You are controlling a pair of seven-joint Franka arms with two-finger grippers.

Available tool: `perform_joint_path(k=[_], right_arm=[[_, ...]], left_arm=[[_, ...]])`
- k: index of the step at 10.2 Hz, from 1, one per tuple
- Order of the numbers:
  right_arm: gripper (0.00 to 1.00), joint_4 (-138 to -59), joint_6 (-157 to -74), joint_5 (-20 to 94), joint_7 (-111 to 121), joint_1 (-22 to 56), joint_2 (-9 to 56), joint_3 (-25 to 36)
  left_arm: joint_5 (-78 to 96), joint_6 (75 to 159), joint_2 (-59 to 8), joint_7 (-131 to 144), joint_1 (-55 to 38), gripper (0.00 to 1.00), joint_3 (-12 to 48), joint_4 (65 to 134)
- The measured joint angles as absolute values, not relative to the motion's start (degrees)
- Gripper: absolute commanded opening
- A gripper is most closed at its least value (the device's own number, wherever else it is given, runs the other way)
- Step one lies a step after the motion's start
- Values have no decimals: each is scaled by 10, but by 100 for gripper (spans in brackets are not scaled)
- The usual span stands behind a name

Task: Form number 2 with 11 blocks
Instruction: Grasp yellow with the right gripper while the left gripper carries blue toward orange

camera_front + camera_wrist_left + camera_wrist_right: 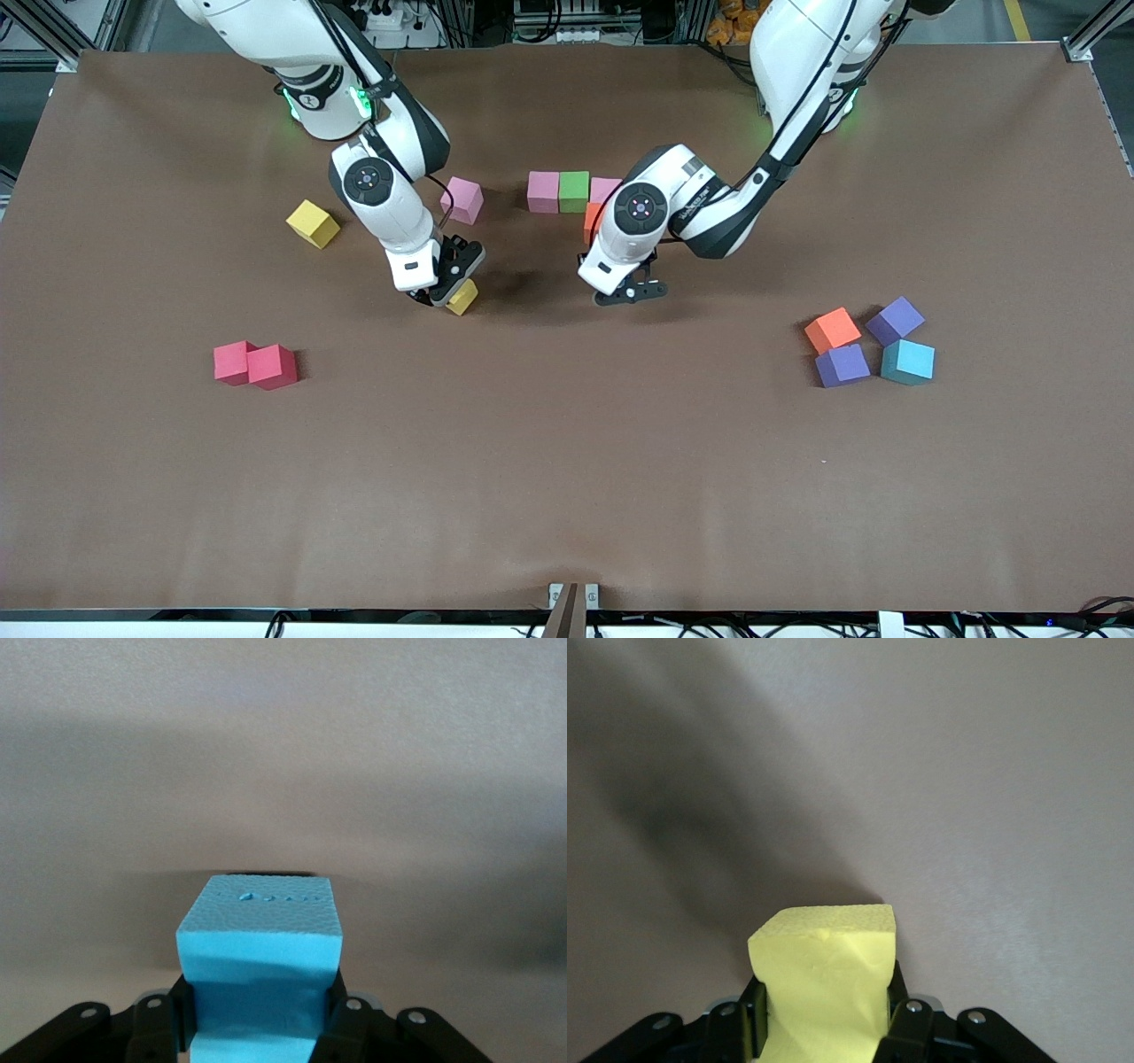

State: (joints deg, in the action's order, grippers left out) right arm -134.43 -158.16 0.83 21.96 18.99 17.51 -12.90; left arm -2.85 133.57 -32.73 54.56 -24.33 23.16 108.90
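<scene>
With only a pink-green-pink row point(573, 191) and one orange cube point(592, 221) laid, the right tool point(450, 295) is clamping a yellow block point(462, 298), the left tool point(261, 1019) a light blue block point(260, 935).

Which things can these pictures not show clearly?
- Front view: the light blue cube held by the left gripper is hidden under that arm; only the left wrist view shows it.
- Front view: an orange cube beside the pink-green-pink row is mostly covered by the left arm.
- Right wrist view: the yellow cube is cut off by the picture's edge.
</scene>
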Motion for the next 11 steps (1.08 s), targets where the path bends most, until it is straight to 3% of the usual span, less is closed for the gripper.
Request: perform_joint_path(k=[11], right_arm=[[22,-1331,-1451,9,-51,179,88,-121]], left_arm=[[-89,1337,-327,546,-258,6,246,1096]])
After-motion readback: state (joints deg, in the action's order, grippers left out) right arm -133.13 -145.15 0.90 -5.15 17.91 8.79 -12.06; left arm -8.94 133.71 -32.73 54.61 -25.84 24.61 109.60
